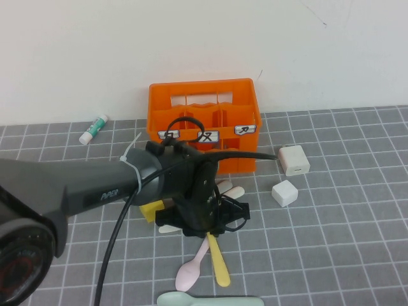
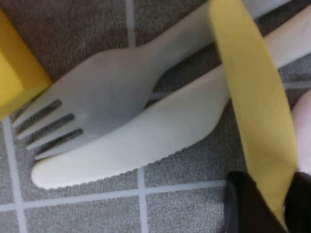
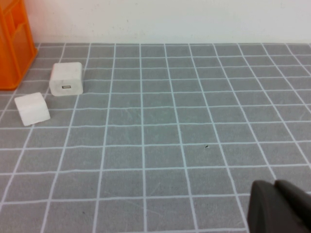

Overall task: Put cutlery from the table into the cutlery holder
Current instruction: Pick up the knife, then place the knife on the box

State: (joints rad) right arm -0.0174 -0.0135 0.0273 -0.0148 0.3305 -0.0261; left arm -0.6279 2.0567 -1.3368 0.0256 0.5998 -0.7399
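High view: left gripper (image 1: 213, 224) is low over the cutlery pile on the table (image 1: 344, 242). Orange cutlery holder (image 1: 205, 124) sits just beyond it by the wall; pink spoon (image 1: 193, 266) and yellow knife (image 1: 218, 258) jut out on its near side.

Left wrist view: yellow knife (image 2: 252, 92) runs into the dark fingertips (image 2: 248, 206), though cannot tell whether they are clamped on it yet; it crosses the grey fork (image 2: 107, 102) and cream-white knife (image 2: 146, 136).

Right wrist view: right gripper (image 3: 282, 206) is well above bare table, well apart from two white cubes (image 3: 66, 77); it is shut on nothing.

grey fork (image 2: 102, 92) overlapping cream-white knife (image 2: 141, 141), yellow knife (image 2: 252, 92) crossing over both, left gripper (image 2: 265, 206) tips around its middle, cannot tell if clamped yet
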